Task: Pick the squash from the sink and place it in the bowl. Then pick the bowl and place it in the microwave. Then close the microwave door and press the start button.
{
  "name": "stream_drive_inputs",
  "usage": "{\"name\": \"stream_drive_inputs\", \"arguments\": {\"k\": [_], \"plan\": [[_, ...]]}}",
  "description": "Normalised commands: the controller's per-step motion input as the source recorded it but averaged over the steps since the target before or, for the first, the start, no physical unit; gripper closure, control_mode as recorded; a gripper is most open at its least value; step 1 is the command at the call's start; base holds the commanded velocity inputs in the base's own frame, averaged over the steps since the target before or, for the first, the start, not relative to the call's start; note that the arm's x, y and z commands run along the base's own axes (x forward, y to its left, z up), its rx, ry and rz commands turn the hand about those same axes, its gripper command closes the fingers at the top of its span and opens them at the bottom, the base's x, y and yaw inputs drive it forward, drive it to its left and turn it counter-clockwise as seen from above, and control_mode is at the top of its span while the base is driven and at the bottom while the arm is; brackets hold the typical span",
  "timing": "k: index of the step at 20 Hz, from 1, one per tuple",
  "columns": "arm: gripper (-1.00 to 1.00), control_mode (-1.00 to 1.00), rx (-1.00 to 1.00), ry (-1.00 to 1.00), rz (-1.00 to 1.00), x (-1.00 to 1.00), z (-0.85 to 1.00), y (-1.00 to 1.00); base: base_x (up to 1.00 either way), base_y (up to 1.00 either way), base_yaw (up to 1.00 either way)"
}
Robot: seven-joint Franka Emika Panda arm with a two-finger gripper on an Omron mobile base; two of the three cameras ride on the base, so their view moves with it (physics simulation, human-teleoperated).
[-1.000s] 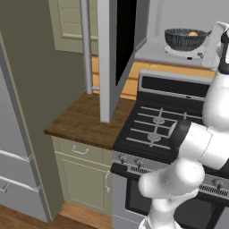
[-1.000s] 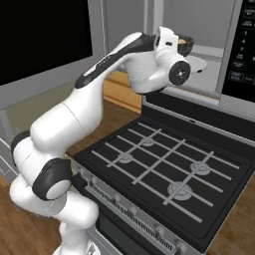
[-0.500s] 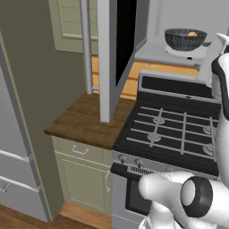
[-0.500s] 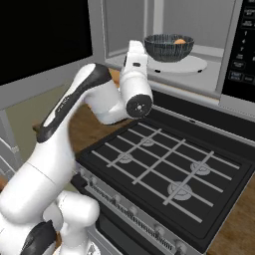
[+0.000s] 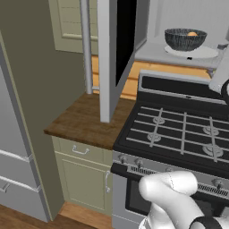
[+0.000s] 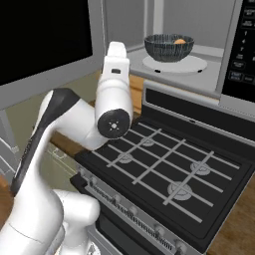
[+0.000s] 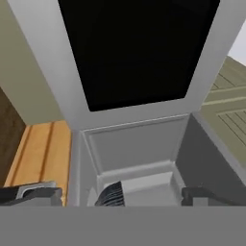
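Observation:
The dark patterned bowl [image 5: 184, 39] [image 6: 168, 47] rests on the white turntable plate [image 6: 175, 64] inside the microwave [image 5: 179, 18]. The orange squash [image 5: 192, 34] [image 6: 179, 42] lies in the bowl. The microwave door [image 5: 112, 58] [image 7: 139, 48] stands wide open, its black glass facing the hand camera. My gripper [image 7: 117, 196] is open, its fingertips [image 7: 29, 194] far apart with nothing held. It is drawn back from the cavity, and the bowl's rim [image 7: 111, 194] shows low ahead of it. The sink is out of view.
The microwave's control panel [image 6: 244, 45] is at the right of the cavity. A black gas stove [image 5: 179, 134] [image 6: 159, 164] lies below, with a wooden counter [image 5: 85, 120] and a tall grey fridge [image 5: 18, 134] to its left. My white forearm [image 6: 114, 89] rises over the stove's left side.
My arm has pulled back from the microwave cavity and folded toward the left, over the stove's edge. The bowl with the squash stays on the turntable. The gripper has stayed open.

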Motion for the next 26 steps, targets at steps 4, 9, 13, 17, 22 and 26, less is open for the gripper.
{"name": "stream_drive_inputs", "arguments": {"k": [4, 9, 13, 17, 22, 26], "plan": [[-1.00, -1.00, -0.06, 0.00, 0.00, -1.00, 0.00, 0.40, 0.00, 0.00, 0.00], [-1.00, -1.00, -0.07, -0.05, 0.00, -1.00, 0.00, 0.62, 0.00, 0.00, 0.00], [-1.00, -1.00, 0.00, -0.05, -0.03, -1.00, 0.00, 0.91, 0.00, 0.00, 0.00], [-1.00, -1.00, 0.00, -0.02, -0.15, -0.83, 0.00, 1.00, 0.00, 0.00, 0.00], [-1.00, -1.00, 0.00, 0.00, -0.20, -0.46, 0.00, 1.00, 0.00, 0.00, 0.00], [-1.00, -1.00, 0.00, -0.02, -0.20, -0.15, -0.03, 1.00, 0.00, 0.00, 0.00]]}}
